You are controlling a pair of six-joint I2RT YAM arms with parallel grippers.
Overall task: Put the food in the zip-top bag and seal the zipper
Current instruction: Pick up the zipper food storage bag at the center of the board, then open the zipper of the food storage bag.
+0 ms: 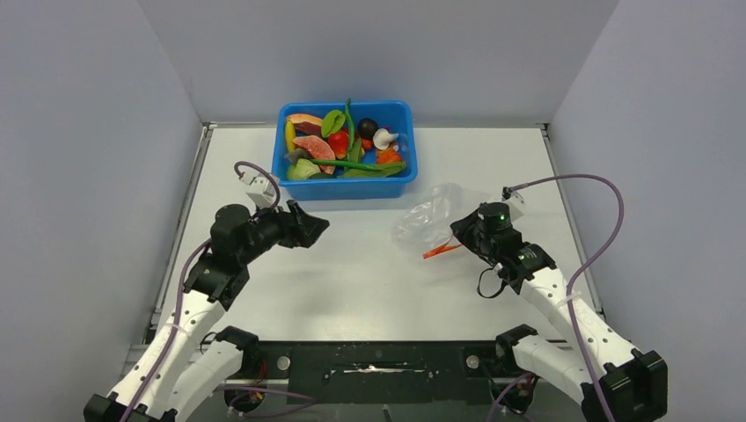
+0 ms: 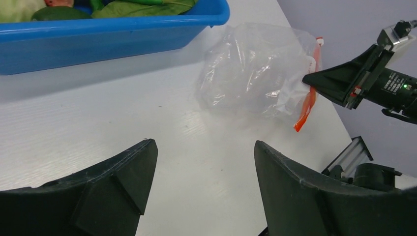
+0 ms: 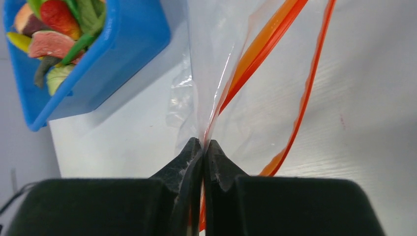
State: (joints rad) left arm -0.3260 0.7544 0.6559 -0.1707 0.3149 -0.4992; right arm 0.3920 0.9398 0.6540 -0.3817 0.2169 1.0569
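Right pincer (image 3: 202,145) clamps the zip-top bag (image 1: 428,214) (at its zipper (image 3: 265,42)).

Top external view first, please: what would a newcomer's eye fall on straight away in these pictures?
The blue tub heaped with bright toy food at the back, centre, stands out first. Next, the right gripper pinched shut on the clear zip-top bag at its red-orange zipper, right of centre. The left gripper hangs open and empty, left of centre.

White table (image 1: 369,272) bears a blue tub (image 1: 345,186) and the zip-top bag (image 1: 429,215).
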